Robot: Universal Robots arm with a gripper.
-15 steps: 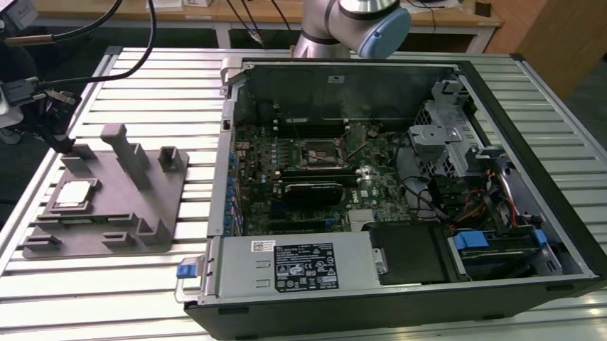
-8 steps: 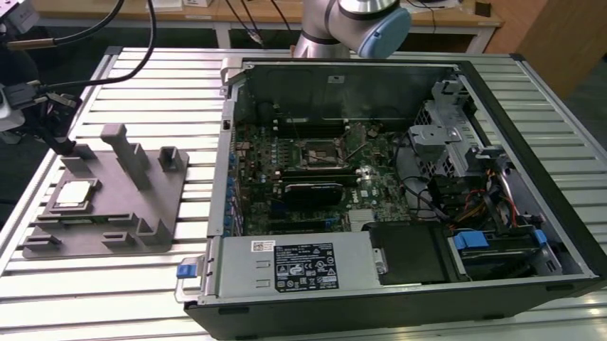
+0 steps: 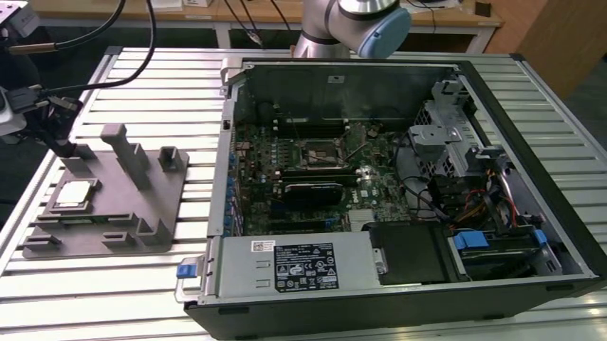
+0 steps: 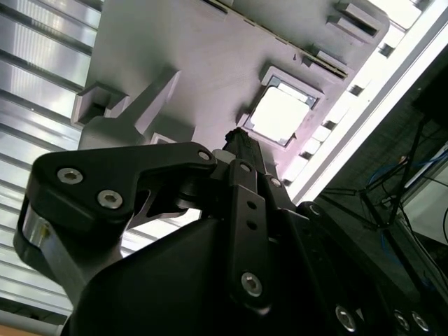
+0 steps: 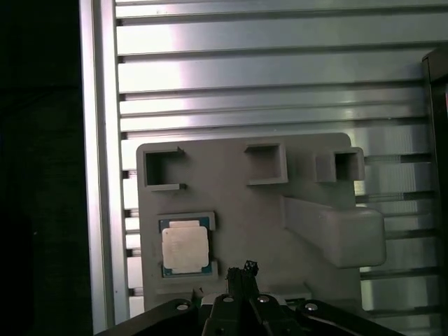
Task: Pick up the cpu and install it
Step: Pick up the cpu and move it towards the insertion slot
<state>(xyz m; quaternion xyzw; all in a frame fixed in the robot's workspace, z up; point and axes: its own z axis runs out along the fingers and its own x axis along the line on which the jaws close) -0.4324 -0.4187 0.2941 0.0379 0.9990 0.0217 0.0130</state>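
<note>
- Silver cpu (image 3: 76, 193) lies flat in a pocket of the grey fixture (image 3: 142, 206), just beside my gripper (image 3: 68, 150) and not touching it.
- I see its fingers (image 5: 238, 280) pressed together, holding nothing.
- Gripper points down at the fixture.
- Slatted metal table (image 3: 95, 284) underneath; open computer case (image 3: 332, 85) toward the exterior view's right.

This looks like a robotics lab or engineering workshop. A slotted aluminium table (image 3: 142, 92) carries an opened desktop computer case (image 3: 342, 89) with its motherboard (image 3: 313, 177) exposed, beside a grey plastic fixture plate (image 3: 104, 220). A robot arm (image 3: 356, 21) rises behind the case. Wooden desks (image 3: 85, 11) and black cables (image 3: 142, 64) lie beyond.
</note>
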